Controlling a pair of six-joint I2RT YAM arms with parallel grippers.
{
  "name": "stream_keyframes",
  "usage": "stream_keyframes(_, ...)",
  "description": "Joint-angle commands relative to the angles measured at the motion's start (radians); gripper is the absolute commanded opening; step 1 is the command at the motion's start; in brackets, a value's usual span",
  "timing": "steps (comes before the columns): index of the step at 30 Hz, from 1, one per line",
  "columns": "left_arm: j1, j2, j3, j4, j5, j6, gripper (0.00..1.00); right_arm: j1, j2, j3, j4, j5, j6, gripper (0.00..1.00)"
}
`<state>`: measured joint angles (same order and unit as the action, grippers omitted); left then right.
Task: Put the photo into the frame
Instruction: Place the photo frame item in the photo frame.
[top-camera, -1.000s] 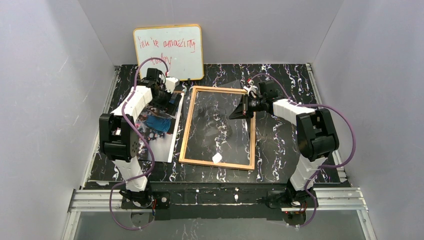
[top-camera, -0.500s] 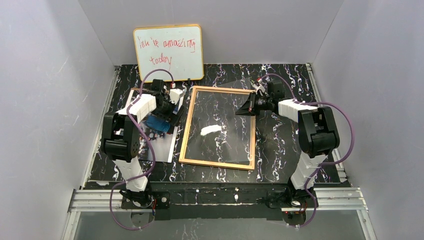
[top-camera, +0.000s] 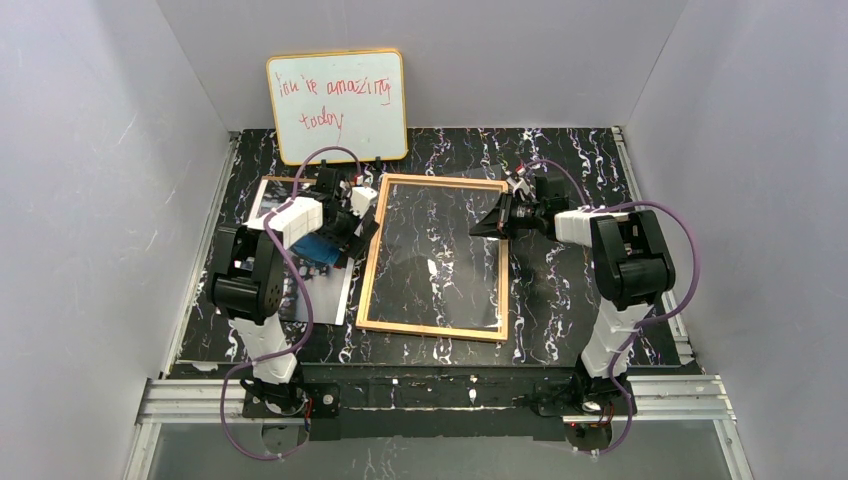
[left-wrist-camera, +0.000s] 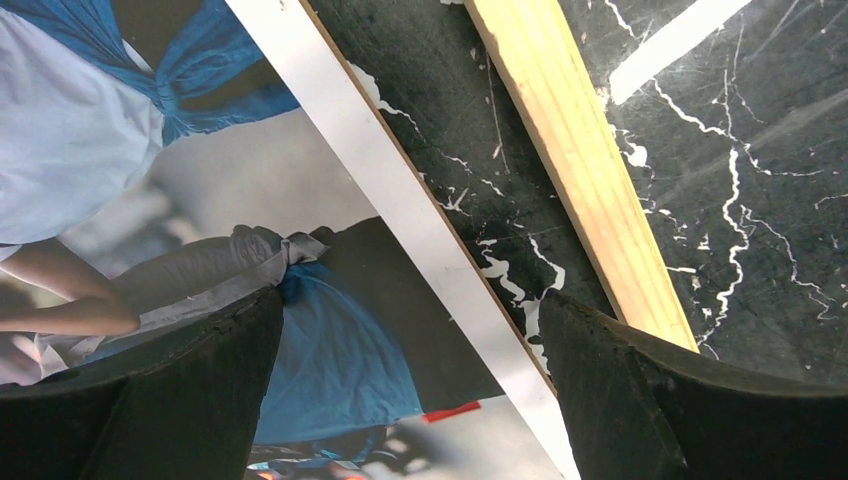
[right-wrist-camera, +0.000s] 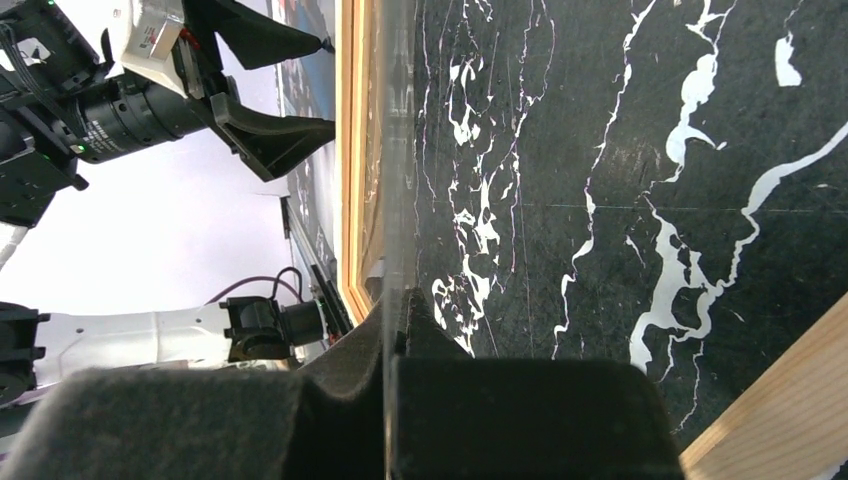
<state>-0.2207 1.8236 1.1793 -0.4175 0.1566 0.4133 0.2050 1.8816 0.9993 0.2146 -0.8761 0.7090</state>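
Observation:
The photo (top-camera: 322, 290), a colour print with blue and white clothes and a white edge, lies flat at the left of the table, partly under my left arm. It fills the left part of the left wrist view (left-wrist-camera: 200, 200), with a thin brown board edge showing beneath it. My left gripper (top-camera: 352, 228) is open and empty, its jaws straddling the photo's right edge (left-wrist-camera: 410, 390). The golden-wood frame (top-camera: 367, 270) lies in the middle; its left rail (left-wrist-camera: 580, 170) is close beside the photo. My right gripper (top-camera: 485, 224) is shut on the right edge of the clear pane (right-wrist-camera: 397, 150), seen edge-on.
A yellow-rimmed whiteboard (top-camera: 337, 105) with red handwriting leans on the back wall behind the photo. Grey walls close in both sides. The black marbled table (top-camera: 580, 290) shows right of the frame. A metal rail runs along the near edge.
My left gripper has moved down to the photo's right edge. My right gripper has drawn back a little with the pane, and the glare on the pane has shifted.

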Motion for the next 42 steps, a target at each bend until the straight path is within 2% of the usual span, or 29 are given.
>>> stream_keyframes(1, -0.016, 0.000, -0.037, 0.008, 0.002, 0.015, 0.98, -0.002, 0.016, -0.017, 0.117, -0.055, 0.058, 0.01)
stream_keyframes(15, -0.046, 0.000, -0.050, 0.007, -0.001, 0.020, 0.98, -0.007, -0.014, -0.062, 0.307, -0.096, 0.112, 0.01)
stream_keyframes(22, -0.047, 0.001, -0.052, -0.002, 0.008, 0.032, 0.96, -0.007, -0.019, -0.072, 0.342, -0.112, 0.128, 0.01)
stream_keyframes(25, -0.047, 0.006, -0.049, -0.007, 0.016, 0.038, 0.94, -0.012, -0.013, -0.083, 0.391, -0.124, 0.172, 0.01)
stream_keyframes(33, -0.047, 0.005, -0.048, -0.026, 0.052, 0.043, 0.90, -0.031, 0.018, -0.155, 0.705, -0.140, 0.423, 0.01)
stream_keyframes(36, -0.048, 0.001, -0.051, -0.031, 0.062, 0.048, 0.88, -0.031, 0.048, -0.161, 0.776, -0.135, 0.498, 0.01)
stream_keyframes(42, -0.049, -0.006, -0.055, -0.045, 0.083, 0.057, 0.87, -0.032, 0.058, -0.164, 0.753, -0.124, 0.504, 0.01)
